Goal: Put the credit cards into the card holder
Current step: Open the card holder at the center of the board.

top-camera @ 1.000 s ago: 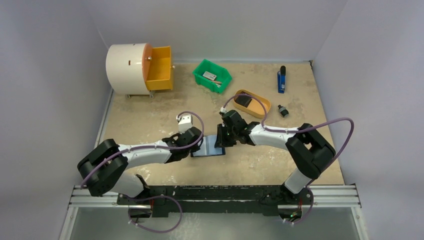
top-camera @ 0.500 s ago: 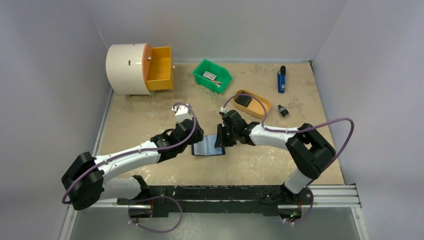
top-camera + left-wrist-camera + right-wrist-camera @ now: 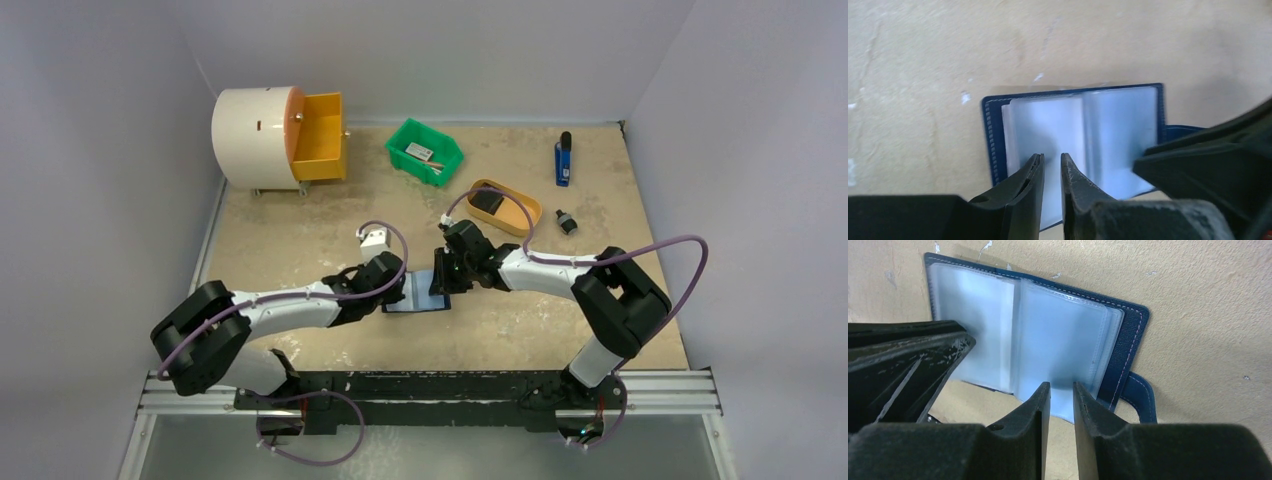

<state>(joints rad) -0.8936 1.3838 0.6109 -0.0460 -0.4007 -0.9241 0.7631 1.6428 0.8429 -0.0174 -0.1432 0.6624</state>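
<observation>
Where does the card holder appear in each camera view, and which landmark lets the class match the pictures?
Top external: the card holder lies open near the middle of the table, between the two arms.
Left wrist: centre frame, just beyond the left gripper.
Right wrist: upper left to centre, beyond the right gripper.
Landmark: its snap tab, at the holder's right in both wrist views; unclear from above.

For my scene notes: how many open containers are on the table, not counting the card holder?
3: yellow drawer, far left; green bin, far centre; orange oval tray, just right of the bin. None seems hidden.
</observation>
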